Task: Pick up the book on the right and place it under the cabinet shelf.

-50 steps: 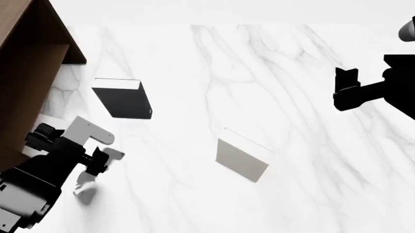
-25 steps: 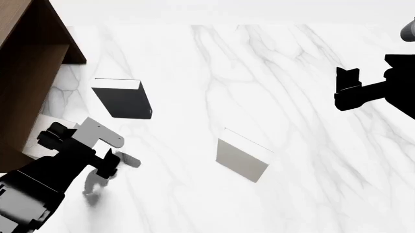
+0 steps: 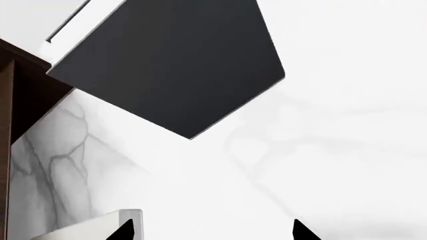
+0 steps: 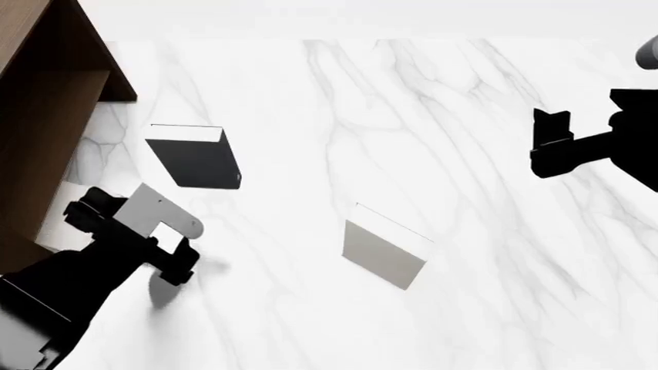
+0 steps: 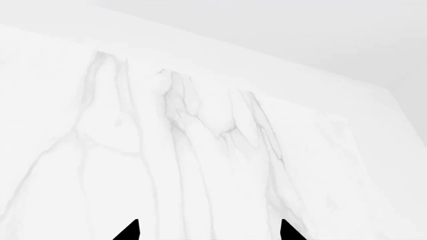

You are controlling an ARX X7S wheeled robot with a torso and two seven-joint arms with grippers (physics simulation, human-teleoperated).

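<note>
- Beside the left end effector (image 3: 210, 232), on its outer side, stands the brown cabinet (image 4: 46, 116). Its opening faces the bench (image 4: 463, 193). I cannot pick out the shelf board itself in the dark interior.
- Below that end effector's fingertips, by the cabinet, lies the pale book (image 4: 154, 210). The tips are spread wide with only bare bench between them, so the book is not being carried.
- My judgement: the step in hand is drawing the open left end effector up and away from this book, already let go by the cabinet. Doing it well calls for the tips kept open and clear of the cover.
- After that, leave the book where it lies and go on withdrawing the empty left arm.
- Just ahead of the same end effector lies the dark book (image 3: 167, 65), close enough to be knocked by a forward swing. Draw up and away, not forward.
- Well off to its inner side lies the greyer book (image 4: 383, 250), out of the way.
- Farthest right, the right end effector (image 5: 208, 232) hangs spread and empty over bare bench.
</note>
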